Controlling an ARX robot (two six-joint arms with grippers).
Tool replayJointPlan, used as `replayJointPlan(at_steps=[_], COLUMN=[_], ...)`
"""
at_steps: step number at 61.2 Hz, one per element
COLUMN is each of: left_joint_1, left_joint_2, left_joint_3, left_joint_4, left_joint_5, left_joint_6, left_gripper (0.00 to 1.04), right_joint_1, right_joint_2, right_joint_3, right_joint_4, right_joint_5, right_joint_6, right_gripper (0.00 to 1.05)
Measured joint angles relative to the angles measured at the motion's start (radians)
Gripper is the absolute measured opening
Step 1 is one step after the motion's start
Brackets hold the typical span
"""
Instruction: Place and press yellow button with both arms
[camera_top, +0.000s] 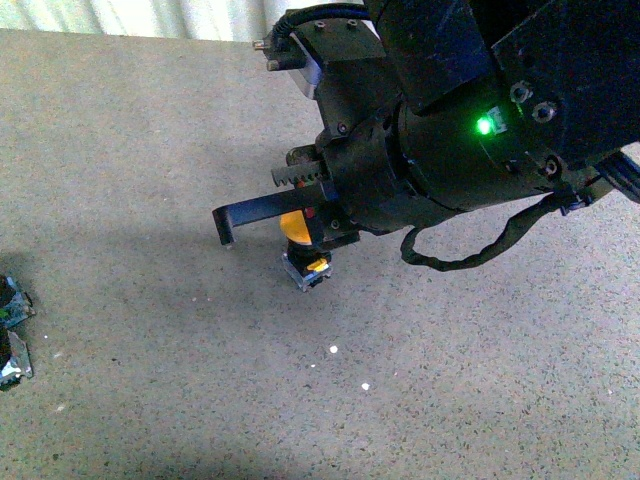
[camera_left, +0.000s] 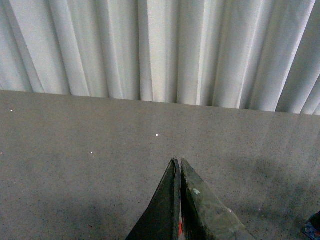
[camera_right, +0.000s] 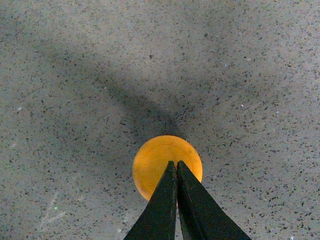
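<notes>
The yellow button (camera_top: 295, 227) stands on the speckled grey table near the middle, its clear square base with a yellow tab (camera_top: 309, 268) under it. My right arm (camera_top: 470, 130), black with a green LED, reaches in from the upper right. My right gripper (camera_top: 228, 238) is shut and empty. In the right wrist view its closed tips (camera_right: 176, 163) lie over the middle of the yellow cap (camera_right: 155, 157); I cannot tell whether they touch it. My left gripper (camera_left: 177, 161) is shut and empty over bare table, facing the curtain. The left arm is out of the front view.
Dark shiny scraps (camera_top: 12, 305) lie at the table's left edge. A white pleated curtain (camera_left: 160, 50) hangs behind the far table edge. A small blue thing (camera_left: 313, 227) shows at the corner of the left wrist view. A few white specks (camera_top: 333, 349) dot the table.
</notes>
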Motion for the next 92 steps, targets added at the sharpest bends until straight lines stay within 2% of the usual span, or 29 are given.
replayJointPlan(at_steps=[18, 30, 42, 51, 56, 57, 59, 61, 65, 69, 72, 92], left_joint_1=[0.0, 0.0, 0.0, 0.0, 0.0, 0.0, 0.0, 0.0, 0.0, 0.0, 0.0, 0.0], left_joint_2=[0.0, 0.0, 0.0, 0.0, 0.0, 0.0, 0.0, 0.0, 0.0, 0.0, 0.0, 0.0], left_joint_3=[0.0, 0.0, 0.0, 0.0, 0.0, 0.0, 0.0, 0.0, 0.0, 0.0, 0.0, 0.0], left_joint_4=[0.0, 0.0, 0.0, 0.0, 0.0, 0.0, 0.0, 0.0, 0.0, 0.0, 0.0, 0.0], left_joint_5=[0.0, 0.0, 0.0, 0.0, 0.0, 0.0, -0.001, 0.001, 0.0, 0.0, 0.0, 0.0], left_joint_6=[0.0, 0.0, 0.0, 0.0, 0.0, 0.0, 0.0, 0.0, 0.0, 0.0, 0.0, 0.0], left_gripper=[0.01, 0.01, 0.01, 0.01, 0.01, 0.01, 0.01, 0.01, 0.01, 0.01, 0.01, 0.01], right_joint_1=[0.0, -0.011, -0.067, -0.13, -0.153, -0.152, -0.149, -0.15, -0.164, -0.2, -0.222, -0.338], right_joint_2=[0.019, 0.004, -0.158, -0.394, -0.492, -0.497, -0.515, -0.53, -0.553, -0.597, -0.638, -0.86], right_joint_3=[0.015, -0.003, -0.059, -0.154, -0.222, -0.233, -0.285, -0.355, -0.455, -0.544, -0.589, -0.798], right_joint_4=[-0.035, 0.021, 0.058, 0.074, 0.079, 0.094, 0.212, 0.391, 0.602, 0.734, 0.761, 0.745], right_joint_5=[-0.004, -0.033, -0.079, -0.061, -0.055, -0.035, 0.06, 0.186, 0.285, 0.288, 0.273, 0.153], right_joint_6=[0.008, 0.021, 0.061, 0.047, 0.035, 0.029, -0.002, -0.042, -0.089, -0.114, -0.126, -0.143], right_gripper=[0.01, 0.01, 0.01, 0.29, 0.44, 0.44, 0.39, 0.32, 0.22, 0.09, 0.01, 0.01])
